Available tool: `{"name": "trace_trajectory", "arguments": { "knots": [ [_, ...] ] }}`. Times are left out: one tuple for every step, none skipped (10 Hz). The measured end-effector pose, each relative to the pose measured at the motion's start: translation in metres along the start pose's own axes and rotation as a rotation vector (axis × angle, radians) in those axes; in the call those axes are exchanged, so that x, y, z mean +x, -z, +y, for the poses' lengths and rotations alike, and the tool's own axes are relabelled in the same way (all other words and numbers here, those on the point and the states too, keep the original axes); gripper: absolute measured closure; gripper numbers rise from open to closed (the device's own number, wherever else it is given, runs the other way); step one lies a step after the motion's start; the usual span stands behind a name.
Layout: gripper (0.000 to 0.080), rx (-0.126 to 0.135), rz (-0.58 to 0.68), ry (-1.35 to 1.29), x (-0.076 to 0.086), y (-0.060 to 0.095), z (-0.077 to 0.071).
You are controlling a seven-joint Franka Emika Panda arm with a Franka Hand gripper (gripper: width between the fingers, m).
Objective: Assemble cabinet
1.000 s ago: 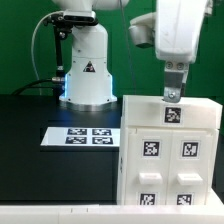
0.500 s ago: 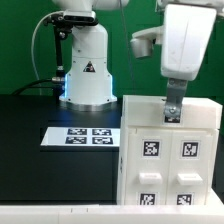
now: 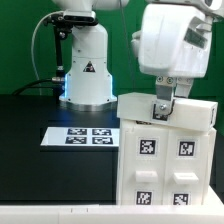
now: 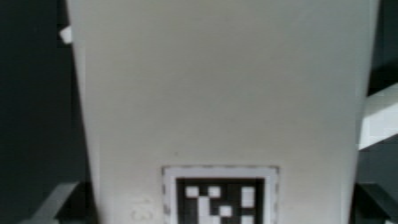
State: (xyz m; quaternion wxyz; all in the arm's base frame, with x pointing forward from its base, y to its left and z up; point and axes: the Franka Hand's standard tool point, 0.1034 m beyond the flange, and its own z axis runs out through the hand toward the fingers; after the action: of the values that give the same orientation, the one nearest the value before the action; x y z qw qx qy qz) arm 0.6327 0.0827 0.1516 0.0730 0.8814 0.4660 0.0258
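Exterior view: 1 cabinet, 9 tags seen, 1 gripper atop.

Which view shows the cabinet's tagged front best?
Exterior view: the cabinet shows its front with four tags plus the gripper at its top edge. Wrist view shows only one plain white face and one tag.

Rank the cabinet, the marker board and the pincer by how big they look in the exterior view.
1. The cabinet, clearly the largest, though it also sits nearest the camera.
2. The marker board.
3. The pincer, smallest; only its lower part shows below the arm's housing.
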Motion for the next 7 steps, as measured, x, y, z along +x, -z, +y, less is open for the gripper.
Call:
{"name": "trace_trajectory", "arguments": {
  "knots": [
    [0.0241,0.000,0.000,-0.081,-0.0001,0.0001,0.0002],
    [0.0241,-0.004,0.008,-0.162,0.0002,0.0001,0.0014],
    [0.0241,-0.013,0.023,-0.281,-0.0007,-0.0006,0.0028],
    [0.0241,-0.012,0.029,-0.413,-0.0015,0.0001,0.0013],
    [0.0241,-0.013,0.036,-0.533,-0.0013,0.0003,0.0006],
    [0.0241,-0.010,0.037,-0.623,-0.0009,0.0005,0.0001],
    [0.0241,0.000,0.041,-0.772,-0.0015,0.0003,0.0004]
  ]
}}
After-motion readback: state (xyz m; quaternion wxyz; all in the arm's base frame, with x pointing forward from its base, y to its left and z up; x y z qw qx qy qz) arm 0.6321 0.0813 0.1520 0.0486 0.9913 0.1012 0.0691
